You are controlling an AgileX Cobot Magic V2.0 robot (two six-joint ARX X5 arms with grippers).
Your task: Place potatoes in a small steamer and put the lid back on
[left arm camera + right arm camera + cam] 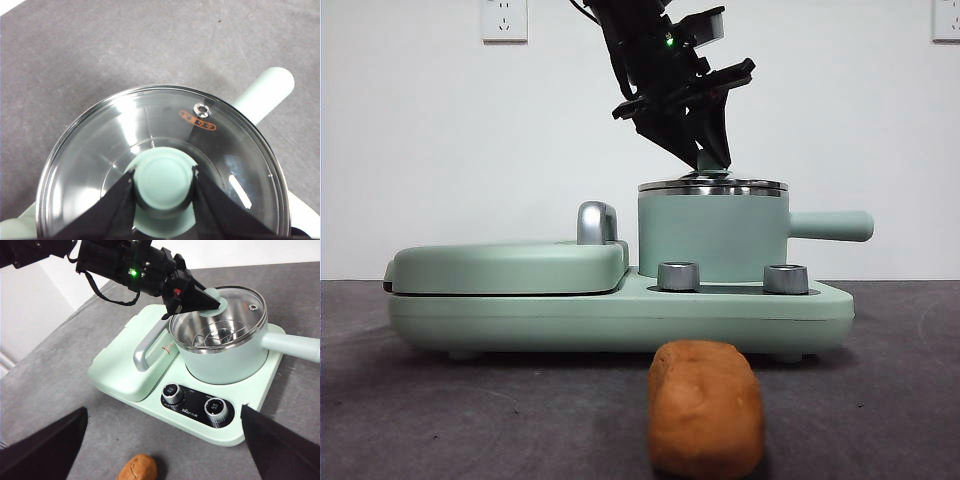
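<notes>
The left gripper [712, 160] is all matte black, built of angular plates that taper down to two flat, wedge-shaped jaws with plain, smooth inner faces. Above it sits a blocky black housing with a small green light glowing on it and a spot of red close by. Thin black cables loop loosely out from the wrist and run back along the arm, and a boxy part with a paler grey face sticks out near the top. The right gripper [165, 450] shows only two broad, black, triangular jaws, unmarked.
</notes>
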